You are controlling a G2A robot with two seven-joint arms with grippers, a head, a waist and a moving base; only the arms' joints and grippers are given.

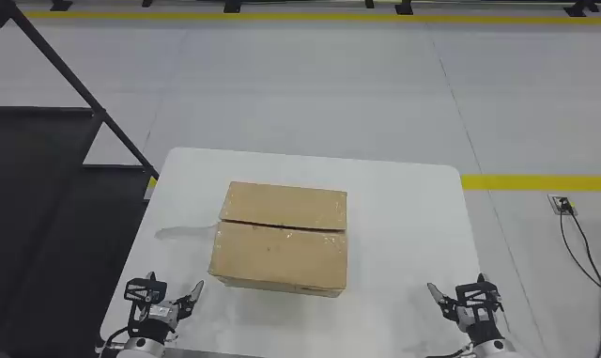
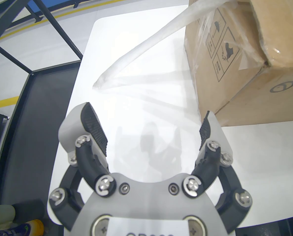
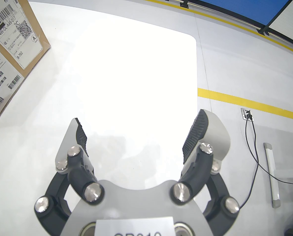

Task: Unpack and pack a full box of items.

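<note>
White table (image 1: 404, 226) carries a closed cardboard box (image 1: 282, 241) ahead of the left gripper (image 2: 146, 111) and right gripper (image 3: 139, 117), both spread wide.

Box (image 1: 280, 238) on table (image 1: 404, 226), ahead-right of my left gripper (image 1: 165, 298), ahead-left of my right gripper (image 1: 467, 298). Tape strip (image 2: 161, 35) slants off box side toward table, straight ahead of left gripper. Both grippers over table's near edge, well apart.

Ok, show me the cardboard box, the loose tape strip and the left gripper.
cardboard box (image 1: 282, 256): top view, its closed near flap.
tape strip (image 2: 158, 34): left wrist view, middle of the loose length.
left gripper (image 2: 146, 115): left wrist view, midway between its fingertips.
</note>
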